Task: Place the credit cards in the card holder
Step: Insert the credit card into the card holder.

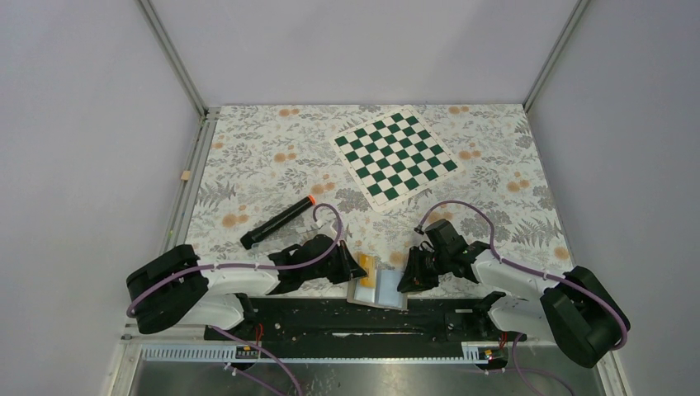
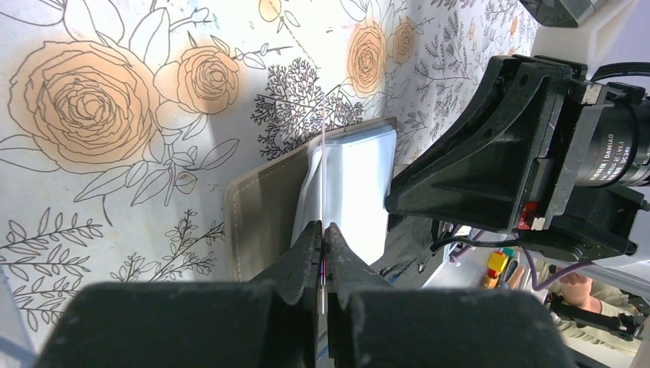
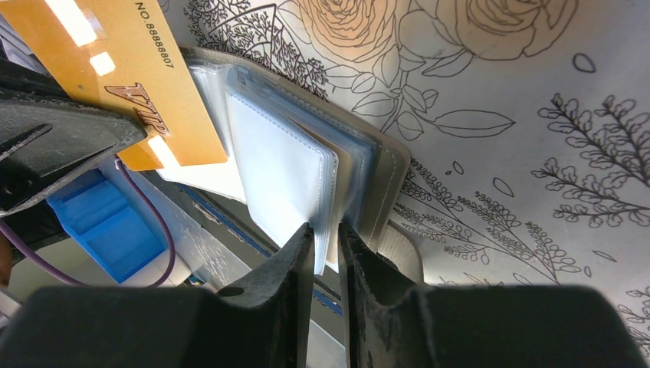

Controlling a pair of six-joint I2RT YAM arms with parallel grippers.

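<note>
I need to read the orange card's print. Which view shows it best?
The right wrist view: the credit card faces the camera, its number legible. The left wrist view shows only its thin edge, pinched in the left tool. The top view shows an orange sliver.

I can see one credit card (image 3: 130,77). It is thin, shiny and orange-yellow, with a number printed near one edge. It is up off the table (image 1: 264,157), standing on its thin edge, pinched tight in the left gripper (image 2: 324,230). In the top view it hangs over the 11 o'clock corner of the card holder (image 1: 384,293). I cannot tell if it touches the pockets.

The card holder lies open at 6 o'clock on the table, right at the near edge. Its outside is grey with a stitched rim. Inside are pale blue-grey pockets, fanned out like pages. The right gripper (image 3: 326,238) pinches one pocket by its edge.
</note>
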